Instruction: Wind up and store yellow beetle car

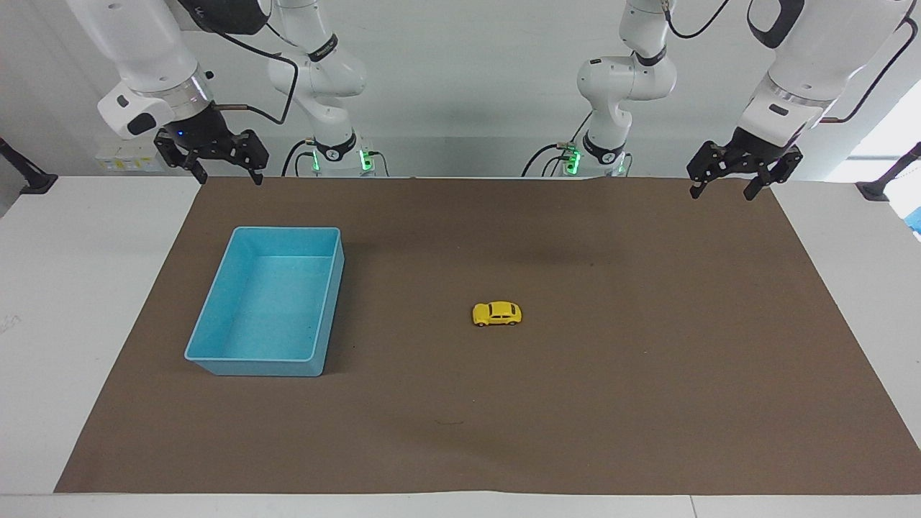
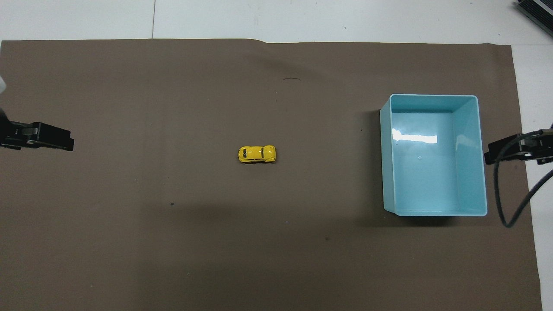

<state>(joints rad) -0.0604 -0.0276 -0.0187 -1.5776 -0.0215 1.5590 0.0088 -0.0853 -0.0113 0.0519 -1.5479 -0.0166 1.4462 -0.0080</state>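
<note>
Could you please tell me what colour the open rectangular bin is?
The open rectangular plastic bin is light blue, clearest in the overhead view.
</note>
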